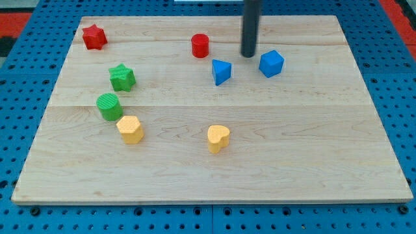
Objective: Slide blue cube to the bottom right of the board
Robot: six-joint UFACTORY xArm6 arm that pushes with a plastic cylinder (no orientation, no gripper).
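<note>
The blue cube (272, 64) sits on the wooden board (312, 149) in the upper right-centre part. My tip (249, 55) is the lower end of a dark rod that comes down from the view's top. It stands just left of and slightly above the blue cube, a small gap apart. A blue triangular block (221, 71) lies left of the cube, below and left of my tip.
A red cylinder (200, 45) is left of my tip. A red star (94, 37) is at the top left. A green star (121, 77) and green cylinder (109, 106) are on the left. A yellow hexagonal block (130, 129) and a yellow heart (218, 138) lie lower down.
</note>
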